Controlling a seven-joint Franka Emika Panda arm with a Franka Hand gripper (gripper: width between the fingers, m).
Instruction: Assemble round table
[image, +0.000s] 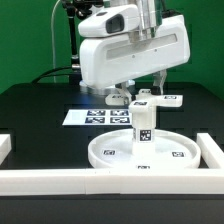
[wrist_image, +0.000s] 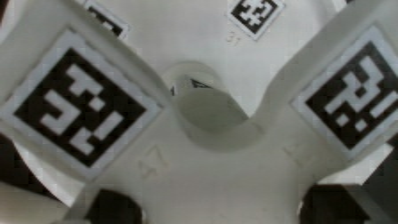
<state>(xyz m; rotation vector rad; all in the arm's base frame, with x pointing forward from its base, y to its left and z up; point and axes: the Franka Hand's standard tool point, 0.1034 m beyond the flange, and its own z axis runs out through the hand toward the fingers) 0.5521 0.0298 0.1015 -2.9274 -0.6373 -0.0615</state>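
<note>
The large round disc (image: 110, 152) lies flat at the front of the table. The short cylinder leg (image: 143, 128) stands upright on its middle. The cross-shaped base (image: 165, 99) hangs level just above the leg's top, and my gripper (image: 145, 92) is closing on it from above. In the wrist view the base (wrist_image: 196, 160) fills the frame, with tagged arms and a rounded notch between them. One white arm runs between my dark fingertips (wrist_image: 107, 205), with the gripper (wrist_image: 217, 205) closing on it. The leg is partly hidden under the base in that view.
The marker board (image: 95, 116) lies flat behind the disc. White border rails run along the front (image: 60, 180), the exterior view's right (image: 215, 150) and left (image: 3, 147). The arm's white body (image: 125, 50) looms over the table's back.
</note>
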